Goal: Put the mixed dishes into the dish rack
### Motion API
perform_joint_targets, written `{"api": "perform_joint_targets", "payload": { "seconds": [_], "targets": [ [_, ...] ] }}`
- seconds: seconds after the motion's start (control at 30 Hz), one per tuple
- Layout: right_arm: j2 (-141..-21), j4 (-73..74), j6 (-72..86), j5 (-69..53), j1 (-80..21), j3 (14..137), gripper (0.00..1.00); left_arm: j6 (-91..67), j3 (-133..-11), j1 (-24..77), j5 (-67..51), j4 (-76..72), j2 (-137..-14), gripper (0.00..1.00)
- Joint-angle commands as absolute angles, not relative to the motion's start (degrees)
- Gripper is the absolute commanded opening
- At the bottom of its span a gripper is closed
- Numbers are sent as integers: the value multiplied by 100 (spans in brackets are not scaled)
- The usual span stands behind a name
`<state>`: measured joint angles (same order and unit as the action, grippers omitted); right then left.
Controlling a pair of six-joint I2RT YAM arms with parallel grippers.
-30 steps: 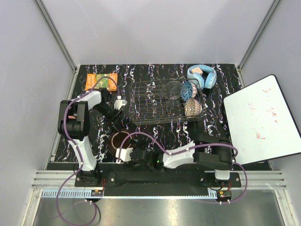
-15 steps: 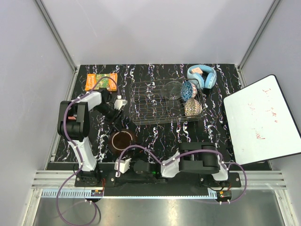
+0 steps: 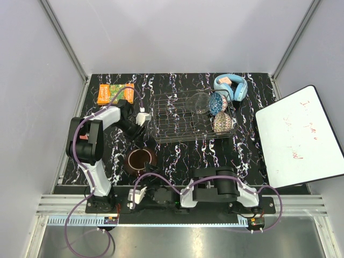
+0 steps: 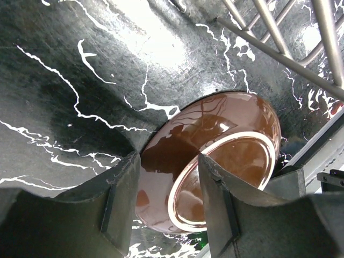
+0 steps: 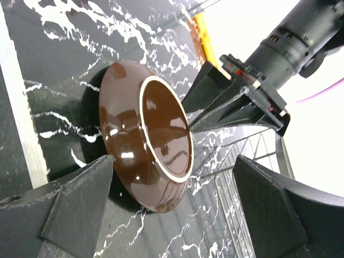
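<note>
- Top external view: dish rack (image 3: 177, 115) at mid desk (image 3: 242, 156), with clear glass bowl (image 3: 199, 102), blue patterned bowl (image 3: 216, 102) and beige patterned bowl (image 3: 221, 122) at its right end. Glossy red-brown plate (image 3: 141, 159) on the desk, nearer than the rack's left corner and apart from it. Left gripper (image 3: 141, 117) just beside the rack's left side. Right gripper (image 3: 134, 196) at the desk's near edge. Orange-green book (image 3: 115, 92) far left, light blue headphones (image 3: 231, 86) far right.
- Left wrist view: gripper fingers (image 4: 121, 199) partly spread, the plate's rim between them. Rack wires upper right.
- Right wrist view: gripper spread wide, empty. Plate ahead; left gripper and rack behind it.
</note>
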<state>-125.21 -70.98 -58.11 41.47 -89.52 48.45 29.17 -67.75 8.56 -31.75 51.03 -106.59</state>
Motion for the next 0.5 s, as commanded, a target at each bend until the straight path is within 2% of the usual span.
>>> {"api": "perform_joint_targets", "payload": {
  "seconds": [0.0,0.07,0.13,0.2,0.23,0.3,0.33,0.43,0.47],
  "targets": [
    [-13077,-7539,-6529,4816,-8693,4957,100,3058,-6495,1090,-3375,5704,-10872,49],
    [-13331,-8048,-6914,4878,-8649,5140,100,3093,-6495,1090,-3384,5713,-10898,49],
    [-13525,-8296,-7162,4957,-8622,5360,95,3120,-6495,1090,-3393,5748,-10916,49],
    [-13780,-8673,-7487,5062,-8613,5493,88,3164,-6495,1090,-3401,5774,-10925,49],
    [-13860,-8797,-7584,5115,-8613,5615,76,3181,-6495,1090,-3419,5783,-10942,49],
    [-13992,-8947,-7717,5168,-8613,5669,66,3225,-6486,1090,-3419,5801,-10960,49],
    [-14010,-8947,-7717,5168,-8613,5686,62,3234,-6478,1090,-3419,5801,-10969,49],
    [-14027,-8947,-7708,5203,-8605,5695,59,3278,-6486,1090,-3428,5836,-10978,48],
    [-14001,-8947,-7708,5212,-8613,5687,54,3278,-6486,1090,-3428,5845,-10978,48]
  ]
}}
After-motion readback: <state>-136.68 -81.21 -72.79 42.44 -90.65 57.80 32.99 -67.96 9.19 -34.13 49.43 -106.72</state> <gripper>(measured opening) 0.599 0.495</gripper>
